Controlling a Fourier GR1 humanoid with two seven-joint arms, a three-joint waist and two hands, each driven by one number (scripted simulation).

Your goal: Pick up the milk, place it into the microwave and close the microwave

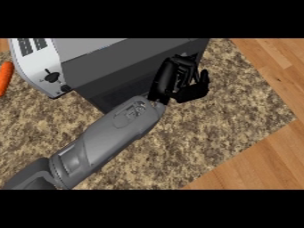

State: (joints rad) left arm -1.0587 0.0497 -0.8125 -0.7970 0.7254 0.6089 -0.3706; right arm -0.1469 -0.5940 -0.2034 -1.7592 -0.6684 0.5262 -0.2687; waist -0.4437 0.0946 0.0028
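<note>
The fingers of the black left hand are loosely bent and grasp nothing, at the right edge of the dark front of the grey box-shaped microwave, which stands on the speckled brown stone counter; the milk cannot be seen.

Left forearm enters from the lower left and runs diagonally up to the microwave. Left hand sits at the microwave's near right corner, fingers loosely bent, thumb spread outward, palm empty. Contact with the microwave cannot be confirmed.
</note>
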